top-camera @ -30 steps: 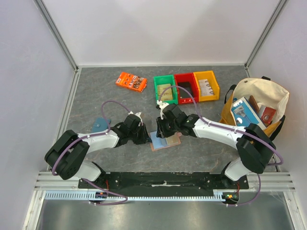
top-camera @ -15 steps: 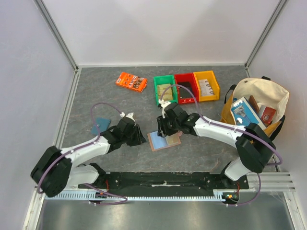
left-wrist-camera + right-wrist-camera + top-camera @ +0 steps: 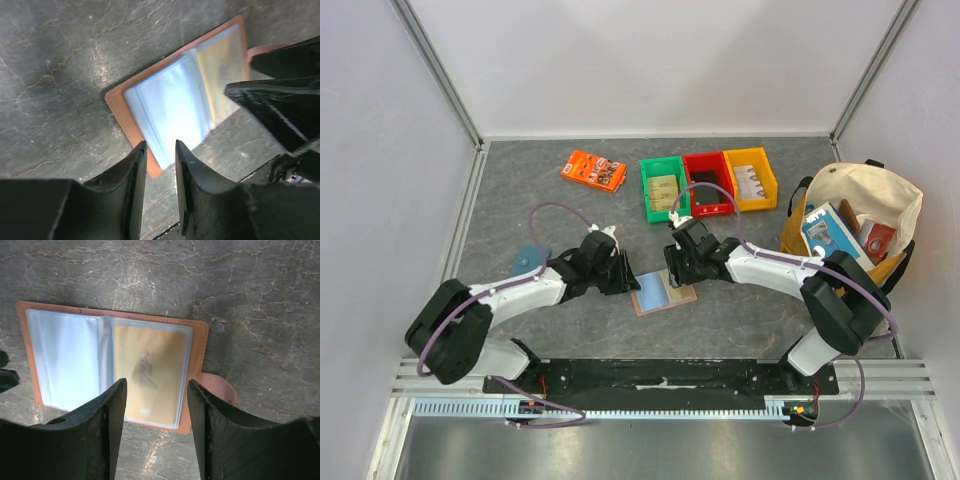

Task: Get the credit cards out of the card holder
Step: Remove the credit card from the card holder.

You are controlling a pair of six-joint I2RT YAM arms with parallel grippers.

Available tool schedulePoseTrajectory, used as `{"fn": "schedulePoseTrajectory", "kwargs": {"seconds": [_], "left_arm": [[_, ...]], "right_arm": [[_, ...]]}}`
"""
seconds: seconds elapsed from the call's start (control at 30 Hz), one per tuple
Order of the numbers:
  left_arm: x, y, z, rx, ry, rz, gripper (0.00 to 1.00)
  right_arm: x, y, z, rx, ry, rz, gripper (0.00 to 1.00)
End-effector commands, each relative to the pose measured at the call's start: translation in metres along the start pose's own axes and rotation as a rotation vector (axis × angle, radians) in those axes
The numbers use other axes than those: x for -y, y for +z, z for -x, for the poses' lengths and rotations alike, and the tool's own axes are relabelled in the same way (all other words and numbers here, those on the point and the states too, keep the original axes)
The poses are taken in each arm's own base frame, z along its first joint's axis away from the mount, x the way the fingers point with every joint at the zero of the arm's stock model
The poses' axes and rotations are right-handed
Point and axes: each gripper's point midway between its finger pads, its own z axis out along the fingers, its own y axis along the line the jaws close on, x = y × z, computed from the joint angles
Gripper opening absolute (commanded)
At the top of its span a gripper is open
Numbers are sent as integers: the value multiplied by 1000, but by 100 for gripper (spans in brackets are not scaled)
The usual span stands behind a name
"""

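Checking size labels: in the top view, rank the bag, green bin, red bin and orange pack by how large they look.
1. bag, clearly largest
2. green bin and red bin: they look alike, not ranked
3. orange pack, smallest

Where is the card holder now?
In the top view, the card holder lies open near the front centre, between the left end effector and the right end effector.

Nothing legible — print on the yellow card blurs
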Motion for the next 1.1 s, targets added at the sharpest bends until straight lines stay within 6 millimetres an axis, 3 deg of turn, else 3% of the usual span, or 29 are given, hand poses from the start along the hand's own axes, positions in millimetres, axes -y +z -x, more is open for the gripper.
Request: {"fn": "schedulePoseTrajectory", "kwargs": {"seconds": [0.0, 0.17, 0.3, 0.5, 0.8, 0.97, 1.07], "left_arm": [[1, 16, -8, -58, 48, -8, 35], [-24, 28, -25, -108, 62, 76, 34], [-32, 30, -33, -132, 61, 101, 33], [-35, 30, -40, -141, 48, 104, 31], [-36, 29, -41, -139, 44, 103, 30], [-36, 28, -41, -135, 40, 104, 29], [-35, 28, -42, -134, 37, 99, 29]], "right_arm": [[4, 4, -2, 4, 4, -23, 59], [0, 6, -3, -3, 6, 3, 59], [-5, 8, -6, -18, 6, 28, 56], [-7, 4, -2, -3, 6, 38, 48], [-31, -18, 17, 43, 4, 156, 35], [-45, -30, 26, 63, -3, 222, 35], [-49, -34, 26, 53, -7, 241, 40]]}}
